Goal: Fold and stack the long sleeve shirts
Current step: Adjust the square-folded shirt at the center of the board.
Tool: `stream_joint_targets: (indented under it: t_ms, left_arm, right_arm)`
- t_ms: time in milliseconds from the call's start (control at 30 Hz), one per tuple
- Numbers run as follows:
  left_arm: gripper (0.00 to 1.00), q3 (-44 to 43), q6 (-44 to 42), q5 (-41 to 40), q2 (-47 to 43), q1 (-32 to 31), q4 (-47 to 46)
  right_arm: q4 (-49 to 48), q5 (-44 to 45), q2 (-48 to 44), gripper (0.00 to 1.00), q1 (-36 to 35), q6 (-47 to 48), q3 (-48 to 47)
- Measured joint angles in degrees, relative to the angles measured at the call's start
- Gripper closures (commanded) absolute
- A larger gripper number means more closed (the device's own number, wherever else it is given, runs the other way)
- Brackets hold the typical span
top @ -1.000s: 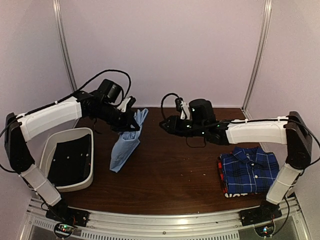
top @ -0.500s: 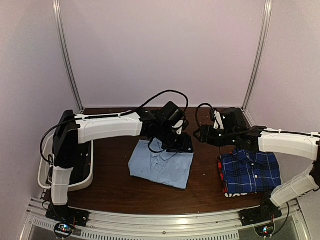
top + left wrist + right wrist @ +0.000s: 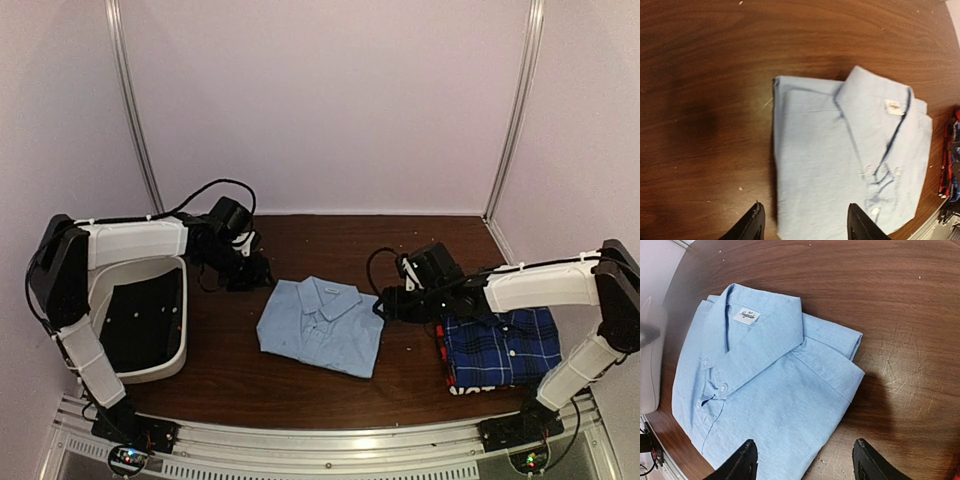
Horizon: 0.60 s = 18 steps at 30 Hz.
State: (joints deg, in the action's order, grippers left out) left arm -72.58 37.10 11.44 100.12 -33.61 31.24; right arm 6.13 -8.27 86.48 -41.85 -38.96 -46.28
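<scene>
Light blue shirt [image 3: 322,325] lies folded flat, collar up.

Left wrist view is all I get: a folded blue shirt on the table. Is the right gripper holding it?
Observer: No. The right gripper is open beside the blue shirt, gripping nothing.
Operator: Where is the stack?
Observer: A folded plaid shirt lies at the near right, under the right arm.
Operator: Anything on the left?
Observer: A white bin with a black lining stands at the far left.
</scene>
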Motion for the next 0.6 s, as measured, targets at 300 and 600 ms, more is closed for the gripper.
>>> stream_joint_targets:
  t_ms: [300,600]
  left_arm:
    - [0.39,3.48,-7.78,6.36,3.98,4.22,-3.04]
    - [0.4,3.45,-10.05,7.87,8.66,4.26,-5.09]
  right_arm:
    - [-4.76,-0.61,7.39,0.34,0.02,-1.73,1.14]
    - [-9.77,-0.96,11.32,0.38,0.02,-2.67,0.68]
